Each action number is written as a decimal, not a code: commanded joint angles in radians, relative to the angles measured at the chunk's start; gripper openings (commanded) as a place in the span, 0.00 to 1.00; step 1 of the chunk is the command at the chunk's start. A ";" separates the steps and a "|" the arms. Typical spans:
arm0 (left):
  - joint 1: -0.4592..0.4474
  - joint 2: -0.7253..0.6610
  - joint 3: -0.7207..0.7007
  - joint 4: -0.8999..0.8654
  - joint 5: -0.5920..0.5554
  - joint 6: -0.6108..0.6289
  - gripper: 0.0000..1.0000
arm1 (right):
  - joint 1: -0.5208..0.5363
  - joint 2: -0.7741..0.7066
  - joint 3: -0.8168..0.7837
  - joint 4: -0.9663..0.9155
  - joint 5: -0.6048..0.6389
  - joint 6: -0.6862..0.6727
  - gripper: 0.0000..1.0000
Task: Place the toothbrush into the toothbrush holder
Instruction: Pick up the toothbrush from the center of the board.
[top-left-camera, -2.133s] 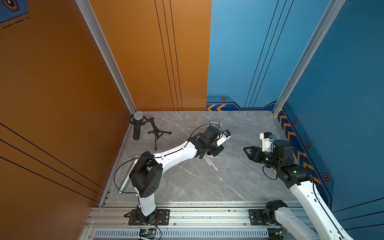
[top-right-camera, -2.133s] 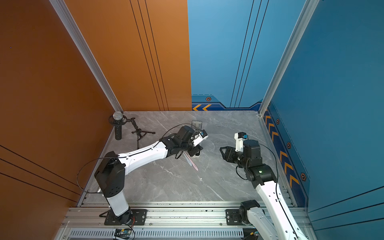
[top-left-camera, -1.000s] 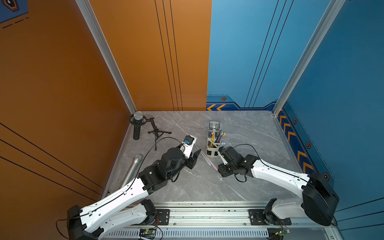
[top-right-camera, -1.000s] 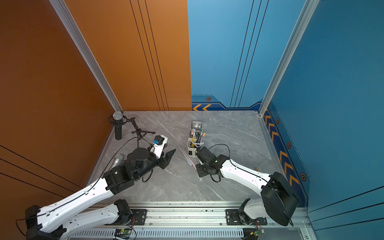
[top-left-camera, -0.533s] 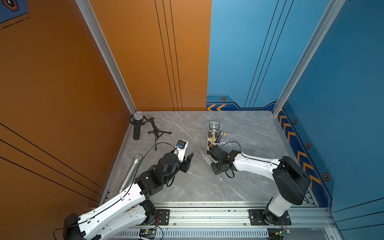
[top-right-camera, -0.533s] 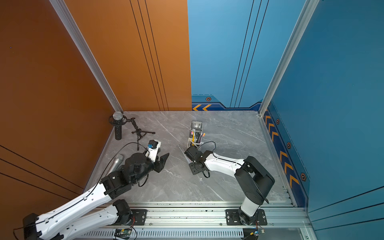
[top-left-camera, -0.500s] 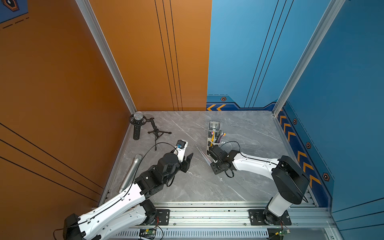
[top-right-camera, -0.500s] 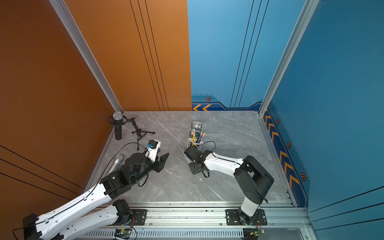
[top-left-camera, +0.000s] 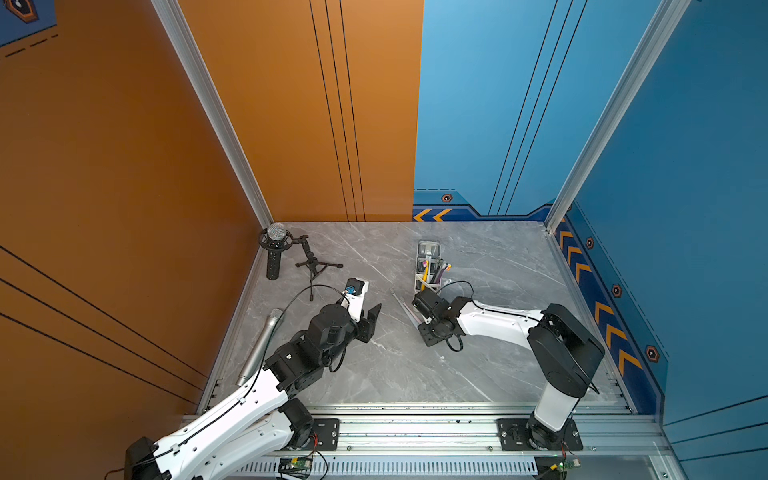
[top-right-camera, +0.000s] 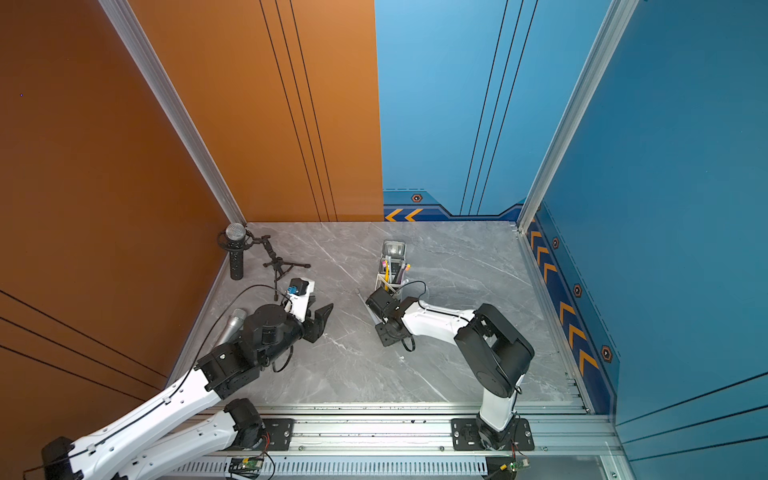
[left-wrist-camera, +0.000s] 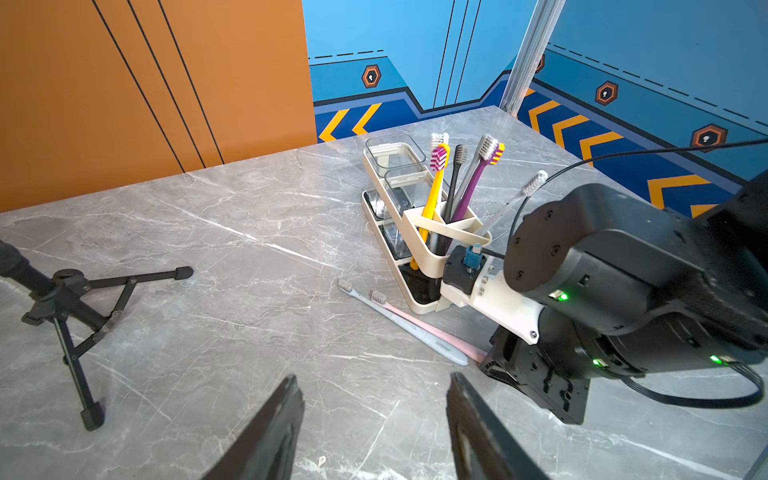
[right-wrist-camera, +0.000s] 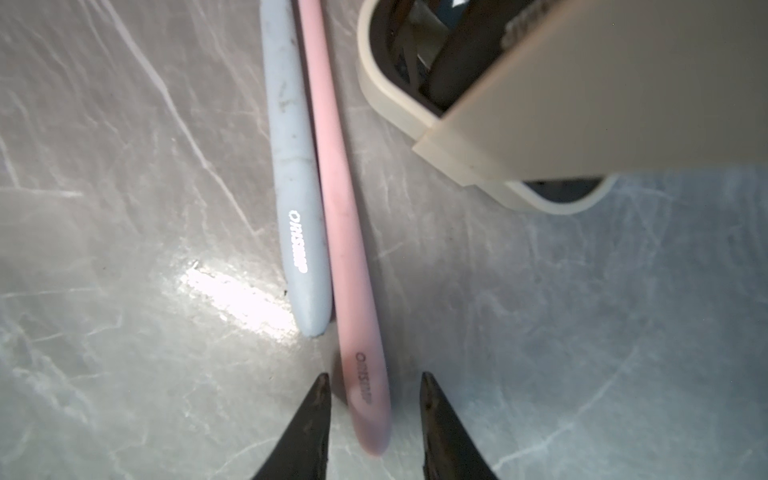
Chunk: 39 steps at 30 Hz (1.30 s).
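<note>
Two toothbrushes lie side by side on the marble table just in front of the toothbrush holder (left-wrist-camera: 432, 257): a pink toothbrush (right-wrist-camera: 340, 208) and a grey-blue one (right-wrist-camera: 291, 145). My right gripper (right-wrist-camera: 374, 376) is low over the table, open. Its jaws straddle the tail end of the pink handle, with a gap on each side. In the left wrist view the same pink toothbrush (left-wrist-camera: 419, 324) runs under the right wrist. The holder (top-left-camera: 428, 266) is white, with several toothbrushes standing in its near end. My left gripper (left-wrist-camera: 374, 377) hangs open and empty over bare table, left of the toothbrushes.
A black microphone on a shock mount (top-left-camera: 274, 249) and a small tripod (top-left-camera: 316, 266) stand at the back left. A silver microphone (top-left-camera: 259, 345) lies along the left edge. The right arm's cable (top-left-camera: 457, 286) loops beside the holder. Walls close three sides.
The right arm has swung its gripper left and down onto the lying toothbrushes, and its jaws have narrowed. The left arm has pulled back toward the front left.
</note>
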 joint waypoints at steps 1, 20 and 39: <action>0.016 -0.006 -0.017 0.002 0.036 -0.018 0.58 | -0.004 0.017 0.003 -0.002 -0.009 0.007 0.34; 0.046 -0.029 -0.013 0.002 0.061 -0.023 0.59 | 0.026 0.026 -0.028 -0.003 0.014 -0.011 0.13; 0.073 0.028 -0.008 0.002 0.099 -0.103 0.60 | 0.099 -0.146 -0.076 -0.005 0.024 0.001 0.06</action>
